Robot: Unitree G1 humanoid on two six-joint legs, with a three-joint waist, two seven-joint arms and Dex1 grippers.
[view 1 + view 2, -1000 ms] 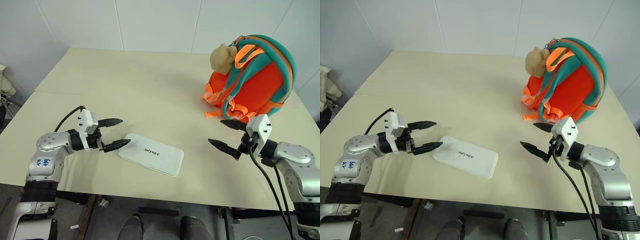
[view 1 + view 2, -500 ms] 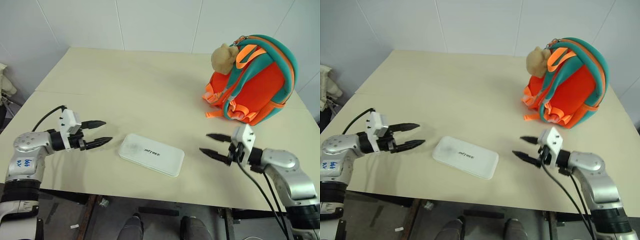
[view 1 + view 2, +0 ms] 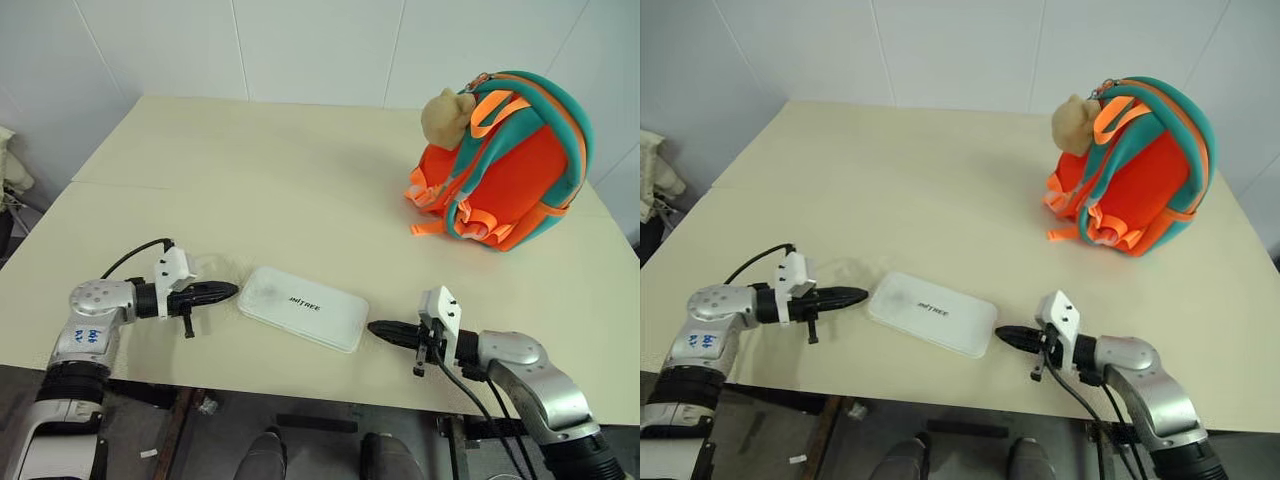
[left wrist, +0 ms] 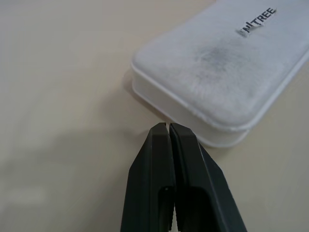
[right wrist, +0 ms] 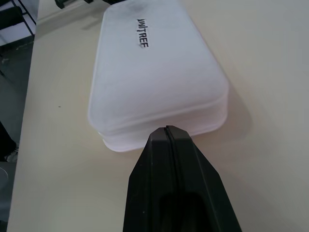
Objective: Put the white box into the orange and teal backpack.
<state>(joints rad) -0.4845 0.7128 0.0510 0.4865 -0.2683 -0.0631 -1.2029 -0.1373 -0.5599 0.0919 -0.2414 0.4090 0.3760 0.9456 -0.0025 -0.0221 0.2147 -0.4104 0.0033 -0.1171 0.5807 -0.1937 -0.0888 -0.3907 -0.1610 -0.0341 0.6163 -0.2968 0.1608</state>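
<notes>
**Both grippers closed, aimed at box ends**

The white box (image 3: 303, 307) lies flat near the table's (image 3: 300, 190) front edge, well apart from the backpack (image 3: 505, 160). Your left gripper (image 3: 228, 291) and right gripper (image 3: 378, 328) have fingers pressed together, holding nothing. The box looks stiff, light and slick; squeeze it between both ends.
</notes>
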